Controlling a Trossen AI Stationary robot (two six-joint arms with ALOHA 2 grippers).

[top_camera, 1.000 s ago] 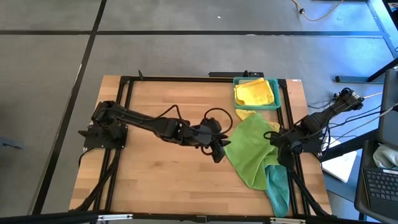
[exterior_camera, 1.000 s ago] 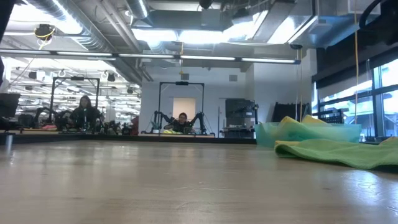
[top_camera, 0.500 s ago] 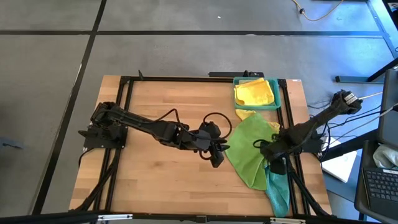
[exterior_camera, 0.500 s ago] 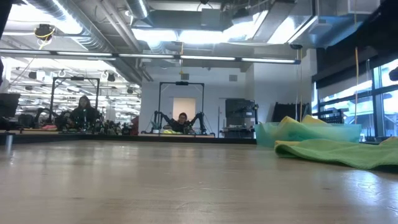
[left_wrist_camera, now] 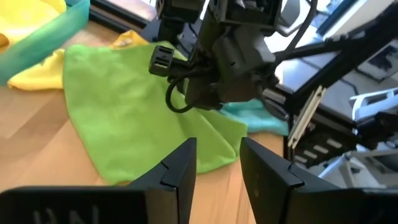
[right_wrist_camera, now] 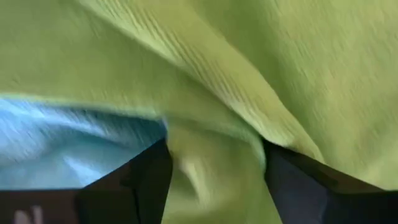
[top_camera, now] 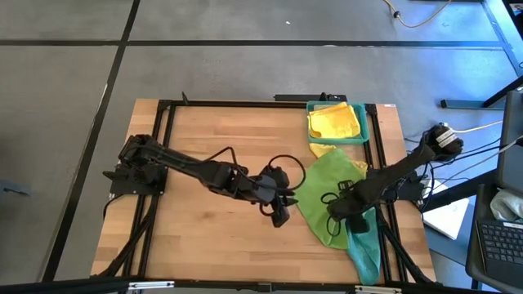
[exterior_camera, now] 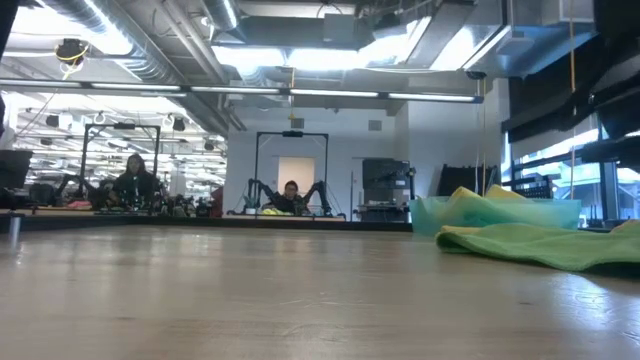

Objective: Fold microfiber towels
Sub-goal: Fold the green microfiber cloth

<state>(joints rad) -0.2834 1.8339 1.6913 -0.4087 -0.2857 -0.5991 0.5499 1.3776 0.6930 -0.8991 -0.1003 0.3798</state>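
A bright green microfiber towel (top_camera: pixel 323 184) lies rumpled on the right half of the wooden table, partly over a yellow towel (top_camera: pixel 324 149) and a teal towel (top_camera: pixel 365 245). Another yellow towel (top_camera: pixel 335 121) lies in the teal tray (top_camera: pixel 369 122) at the far right. My right gripper (top_camera: pixel 335 211) points down over the green towel's near part, open, its fingers on either side of a raised fold (right_wrist_camera: pixel 211 140). My left gripper (top_camera: pixel 281 216) hovers open just left of the green towel (left_wrist_camera: pixel 124 106), nothing between its fingers (left_wrist_camera: pixel 217 171). My right gripper comes at the green towel from above, and a ridge of the cloth (right_wrist_camera: pixel 217 155) stands between its two open fingers. I cannot tell whether the fingertips touch the cloth. My left gripper touches nothing.
Bare wood (top_camera: pixel 204 237) spreads across the table's left and middle. A black frame (top_camera: pixel 167 106) runs around the table's edges. The teal towel (right_wrist_camera: pixel 62 137) reaches toward the near edge at the right. In the low view, people sit at far tables beyond the green towel (exterior_camera: pixel 530 245).
My right gripper has come down and toward the table's left and near edges, from the green towel's right edge to above its near part, rolling its wrist as it went. My left gripper has drifted a little toward the near edge. The towels lie about as before.
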